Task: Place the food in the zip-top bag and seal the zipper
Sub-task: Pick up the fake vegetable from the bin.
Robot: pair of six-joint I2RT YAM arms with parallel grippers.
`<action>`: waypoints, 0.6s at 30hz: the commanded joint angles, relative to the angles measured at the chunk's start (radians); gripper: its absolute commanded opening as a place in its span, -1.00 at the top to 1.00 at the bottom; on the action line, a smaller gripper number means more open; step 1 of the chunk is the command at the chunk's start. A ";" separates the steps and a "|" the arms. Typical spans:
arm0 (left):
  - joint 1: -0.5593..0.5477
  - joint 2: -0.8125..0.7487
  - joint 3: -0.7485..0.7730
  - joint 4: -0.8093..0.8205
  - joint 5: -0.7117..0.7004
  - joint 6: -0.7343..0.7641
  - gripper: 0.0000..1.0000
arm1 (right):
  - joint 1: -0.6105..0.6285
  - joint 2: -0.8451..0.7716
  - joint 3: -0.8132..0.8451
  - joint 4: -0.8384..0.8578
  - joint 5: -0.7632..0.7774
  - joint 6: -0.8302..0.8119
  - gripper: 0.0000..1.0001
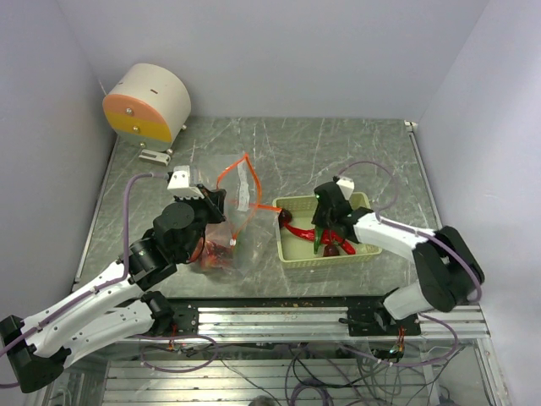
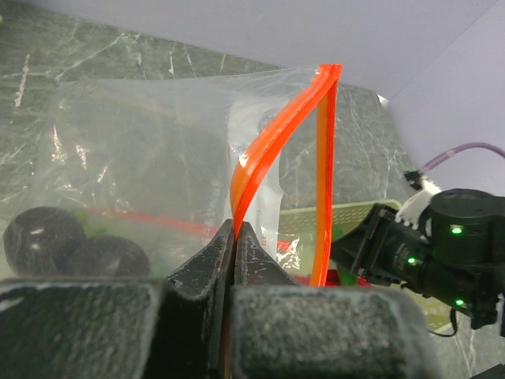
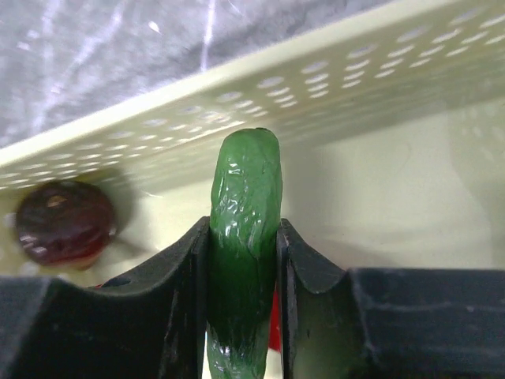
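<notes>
We log the left end effector (image 2: pixel 235 230) clamped on the thin orange-red zipper strip (image 2: pixel 272 142) of the clear, crinkly zip-top bag (image 2: pixel 134 150); the bag's mouth stands raised and open above the grey marbled surface (image 1: pixel 338 144); dark purple toy pieces (image 2: pixel 47 237) lie inside the bag; the right end effector (image 3: pixel 243 230) grips a glossy green toy food piece (image 3: pixel 246 178) inside the pale green perforated basket (image 3: pixel 316 87), near a dark red round piece (image 3: pixel 63 221).

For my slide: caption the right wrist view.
Right gripper pinches a green toy vegetable inside the pale basket.
</notes>
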 commanded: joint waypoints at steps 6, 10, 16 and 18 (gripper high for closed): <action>-0.001 0.021 0.019 0.023 0.037 0.004 0.87 | -0.003 -0.320 0.021 -0.071 -0.063 -0.077 0.90; 0.000 0.049 0.031 0.034 0.051 0.002 0.86 | 0.003 -0.485 0.015 0.048 -0.270 -0.168 0.91; -0.001 0.114 0.050 0.057 0.082 -0.002 0.86 | 0.056 -0.593 0.031 0.348 -0.564 -0.185 0.92; -0.001 0.137 0.058 0.062 0.094 -0.005 0.86 | 0.088 -0.571 0.039 0.411 -0.589 -0.183 0.93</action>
